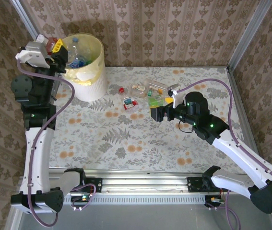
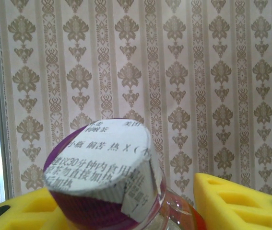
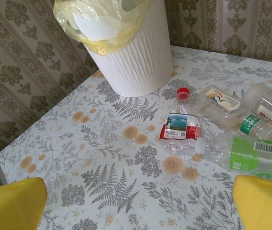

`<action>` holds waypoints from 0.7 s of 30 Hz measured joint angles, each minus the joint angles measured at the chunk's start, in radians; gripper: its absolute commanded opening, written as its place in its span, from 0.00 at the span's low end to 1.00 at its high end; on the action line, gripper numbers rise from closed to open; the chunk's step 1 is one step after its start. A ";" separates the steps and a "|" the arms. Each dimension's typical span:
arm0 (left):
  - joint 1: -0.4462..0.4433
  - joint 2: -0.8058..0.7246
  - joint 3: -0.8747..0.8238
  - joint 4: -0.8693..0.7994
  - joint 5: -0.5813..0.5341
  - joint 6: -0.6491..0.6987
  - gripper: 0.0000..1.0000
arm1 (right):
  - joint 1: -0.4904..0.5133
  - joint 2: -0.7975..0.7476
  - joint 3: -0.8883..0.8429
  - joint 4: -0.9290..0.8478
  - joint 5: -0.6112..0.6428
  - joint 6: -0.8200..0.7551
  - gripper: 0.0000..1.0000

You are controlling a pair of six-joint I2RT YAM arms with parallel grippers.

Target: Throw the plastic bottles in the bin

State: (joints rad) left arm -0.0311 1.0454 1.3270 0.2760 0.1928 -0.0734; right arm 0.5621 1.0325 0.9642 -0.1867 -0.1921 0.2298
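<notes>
Held bottle: the held bottle (image 2: 102, 167) has a purple wrap and a white paper end with black writing. It sits low in the left wrist view, between two yellow fingers (image 2: 241, 201). In the top view it (image 1: 51, 42) is at the upper left, up in the air, just beside the rim of the bin.
Left claw: the left claw (image 1: 53, 47) is closed on the held bottle, with a yellow finger on each side of it.
Bin: the bin (image 1: 90, 81) stands at the upper left of the top view, on the far left part of the table. A yellow bag is folded over its rim. A few bottles (image 1: 76, 56) lie inside it. In the right wrist view the bin (image 3: 131, 62) is at the top.
Bottles on the table: a small bunch lies in the upper middle of the top view, well apart from the bin. In the right wrist view the red-cap bottle (image 3: 179, 127) lies on its side in the middle. The green-label bottle (image 3: 241, 153) lies just to its right, and their ends look like they touch. More clear bottles lie by the right edge.
Right claw: the right claw (image 1: 160, 106) is wide open and has nothing in it. Its yellow fingers (image 3: 11, 203) sit in the two lower corners of the right wrist view. In the top view it is just beside the bunch.
Table: the table (image 1: 102, 139) has a cloth with leaves and orange flowers.
Wall: the wall (image 2: 198, 72) has brown flower stripes.
</notes>
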 measured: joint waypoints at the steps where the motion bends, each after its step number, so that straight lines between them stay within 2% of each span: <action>1: 0.000 0.002 0.000 0.010 0.000 0.000 0.10 | 0.000 -0.001 0.000 -0.001 0.002 0.000 1.00; 10: 0.000 0.053 0.000 0.060 0.000 0.000 0.13 | 0.000 -0.012 -0.003 -0.004 0.006 -0.004 1.00; 15: 0.001 0.140 0.048 0.048 0.001 0.000 0.17 | 0.000 -0.011 -0.006 -0.004 0.006 -0.015 1.00; 19: 0.014 0.285 0.172 0.010 0.007 0.000 0.29 | 0.000 -0.011 -0.006 -0.004 0.007 -0.019 1.00; 21: 0.023 0.389 0.274 -0.035 0.014 0.000 0.49 | 0.000 -0.010 -0.006 -0.003 0.007 -0.018 1.00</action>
State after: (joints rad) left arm -0.0078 1.4345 1.6009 0.2405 0.2066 -0.0738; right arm 0.5621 1.0229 0.9577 -0.1902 -0.1852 0.2115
